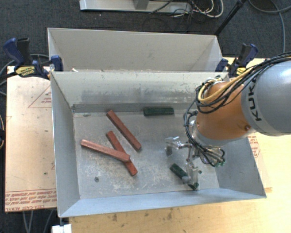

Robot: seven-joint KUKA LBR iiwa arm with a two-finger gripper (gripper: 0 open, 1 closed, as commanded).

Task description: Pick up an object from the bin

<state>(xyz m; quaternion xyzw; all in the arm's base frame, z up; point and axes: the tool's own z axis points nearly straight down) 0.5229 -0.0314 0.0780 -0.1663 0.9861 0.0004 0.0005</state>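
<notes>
My gripper point(183, 159) hangs low over the front right part of the bin, under the orange wrist cover. Its two silver fingers stand apart, so it is open, with nothing visibly between them. A short dark green block point(179, 171) lies on the bin floor just below and right next to the lower finger point(191, 171); whether they touch I cannot tell. A second dark green bar point(158, 111) lies against the back wall, well away from the gripper.
Three reddish-brown wooden sticks lie left of centre: one slanted point(123, 130), one flatter point(105, 150), and one point(121, 153) crossing under it. The bin's right sloping wall is close to the arm.
</notes>
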